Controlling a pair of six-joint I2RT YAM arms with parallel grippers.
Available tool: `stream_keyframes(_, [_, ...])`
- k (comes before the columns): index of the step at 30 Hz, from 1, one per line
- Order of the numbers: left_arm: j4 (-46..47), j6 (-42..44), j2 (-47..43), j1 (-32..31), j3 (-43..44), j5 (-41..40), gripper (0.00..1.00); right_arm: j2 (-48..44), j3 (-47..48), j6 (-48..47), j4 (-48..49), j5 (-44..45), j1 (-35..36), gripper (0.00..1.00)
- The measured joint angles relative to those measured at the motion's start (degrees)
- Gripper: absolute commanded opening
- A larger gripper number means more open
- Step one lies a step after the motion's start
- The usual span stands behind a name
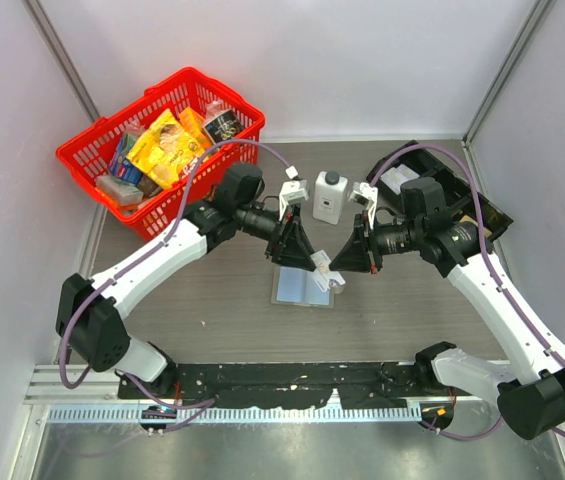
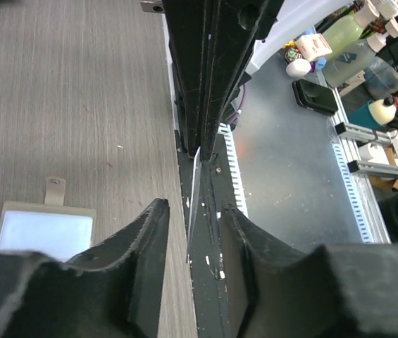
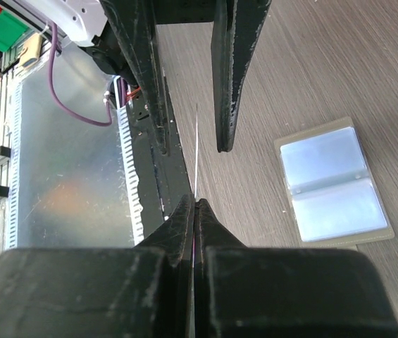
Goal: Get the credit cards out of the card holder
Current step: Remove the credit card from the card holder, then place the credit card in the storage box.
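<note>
Supporting table (image 1: 212, 300): we see grey wood grain, with both arms meeting over its middle.
Red basket (image 1: 147, 222): far left corner, filled with packets.
Card holder (image 1: 302, 287): open and flat on the table, just beneath the grippers, pale blue in both pockets.
Right gripper (image 3: 196, 208): pinched tight on a thin credit card (image 3: 196, 155), which we see edge-on.
Left gripper (image 2: 193, 225): fingers parted, straddling the card's other end.
Credit card: held above the table, apart from the holder.

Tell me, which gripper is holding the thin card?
The right gripper: it is shut on the card, while the left gripper stands open around it.
</note>
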Motion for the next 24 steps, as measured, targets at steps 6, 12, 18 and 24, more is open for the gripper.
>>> stream_keyframes(6, [-1.38,1.22,0.0,0.0,0.52,1.99,0.0,-0.02,0.0,0.0,0.15,-1.57,0.0,0.09])
stream_keyframes(12, [1.84,-1.01,-2.08,0.68,-2.58,0.66,0.0,-1.51,-1.55,3.63,5.2,0.66,0.0,0.53])
stream_keyframes(18, [20.81,-16.76,-11.91,5.88,-18.53,-6.8,0.0,-8.31,-9.6,13.97,17.9,4.94,0.0,0.57])
stream_keyframes(24, [36.09,-29.86,-18.32,7.04,-27.1,-16.65,0.0,-10.38,-20.33,29.62,38.51,7.04,-0.02,0.58])
